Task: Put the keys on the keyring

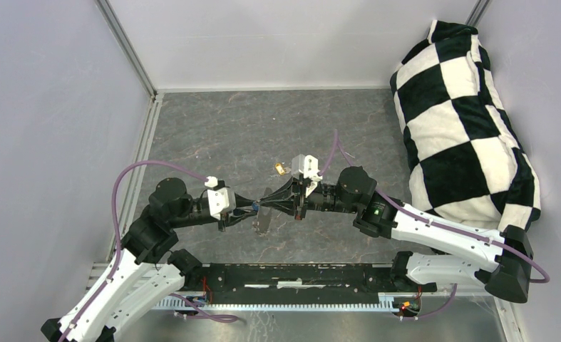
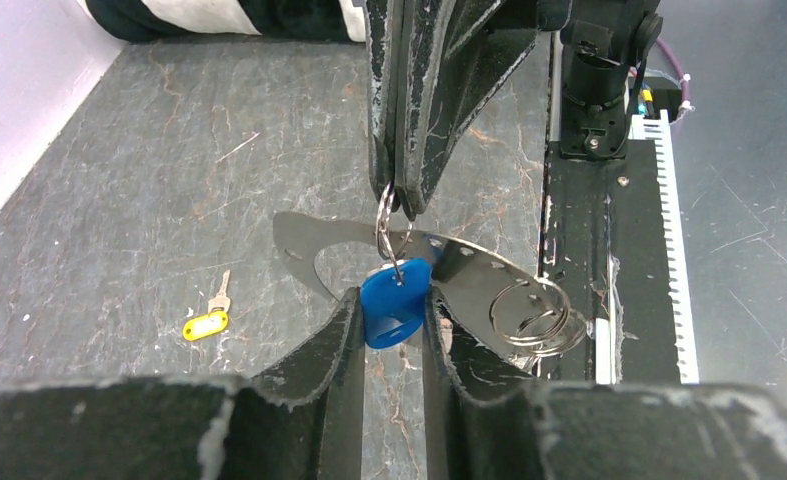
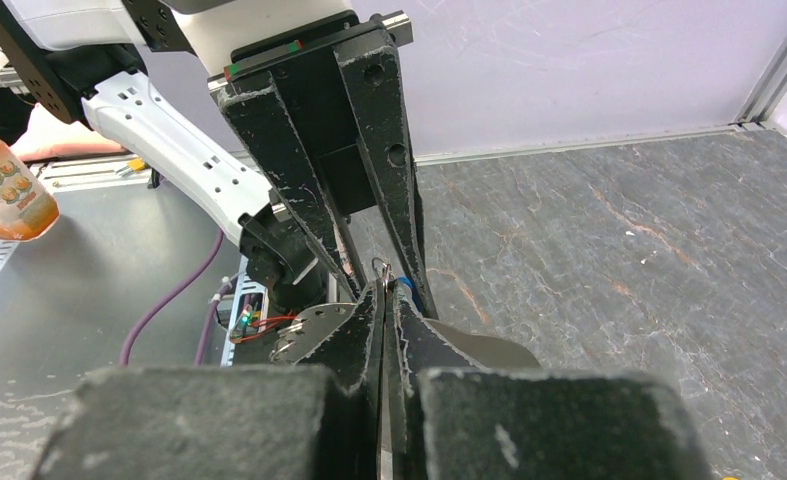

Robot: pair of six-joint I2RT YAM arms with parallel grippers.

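While left end effector (image 2: pixel 392 296) grips blue key (image 2: pixel 393 312), keyring (image 2: pixel 385 232) sits just beside.

Blue key (image 2: pixel 394 305) head glossy plastic; small ring (image 2: pixel 380 222) and keyring (image 2: pixel 474 270) shiny metal; table (image 2: pixel 149 200) matt marbled grey.

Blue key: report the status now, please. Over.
Left tool shut on blue key. Right tool shut on keyring, at the key's hole. Yellow key lies apart, untouched. Metal plate with rings close by, nothing blocks.
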